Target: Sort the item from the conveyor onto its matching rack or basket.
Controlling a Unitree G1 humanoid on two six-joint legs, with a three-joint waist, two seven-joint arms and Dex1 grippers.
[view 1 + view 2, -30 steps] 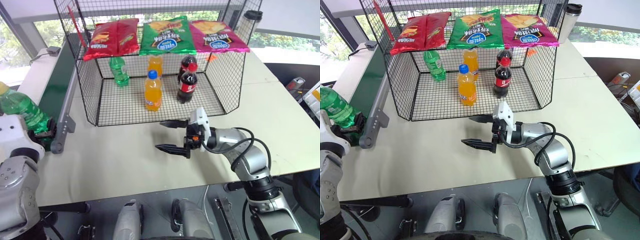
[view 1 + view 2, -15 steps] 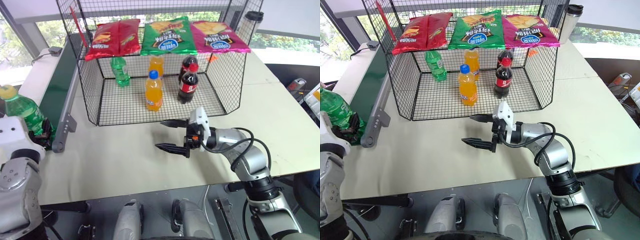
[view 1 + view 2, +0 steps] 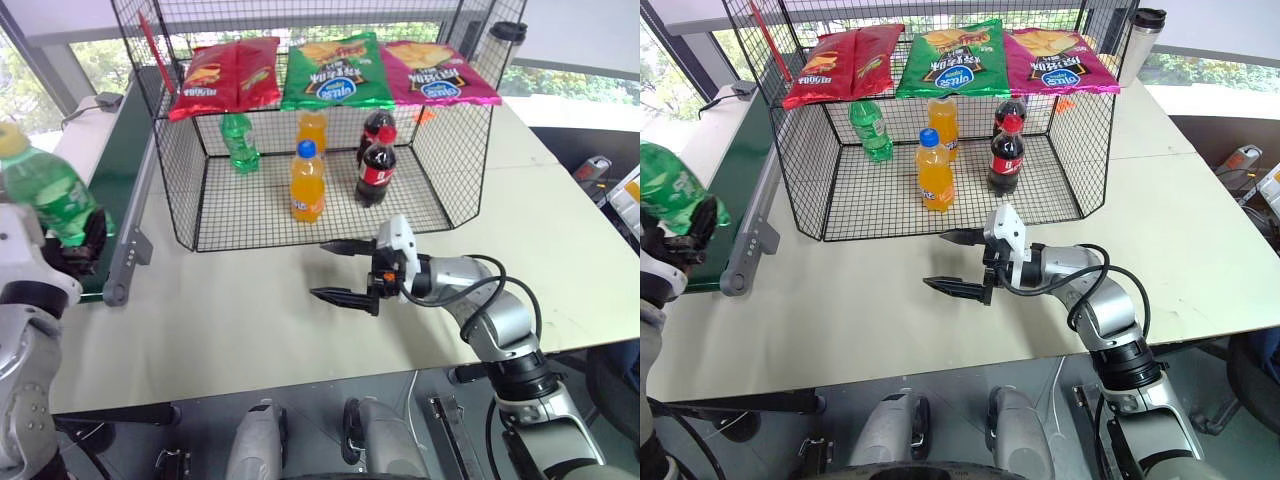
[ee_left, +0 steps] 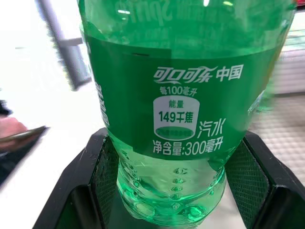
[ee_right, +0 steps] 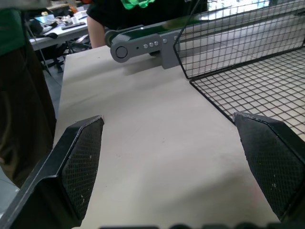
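Clamped in my left claw (image 4: 171,191), the soda bottle (image 4: 181,119) is clear green plastic, glossy and ribbed at its base, with a smooth printed label. My finger pads (image 4: 112,176) are matt black with a fine cross-hatched texture. Ahead of my right claw (image 3: 345,272), the tabletop (image 3: 250,320) is matt beige, and the cage (image 3: 300,215) is thin black wire mesh. Shiny foil chip bags (image 3: 330,72) lie on its upper shelf. The conveyor (image 5: 143,43) frame beyond looks like smooth grey painted metal.

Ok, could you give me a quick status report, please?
Left gripper shut on green bottle, clear of conveyor. Right gripper open, fronting cage.
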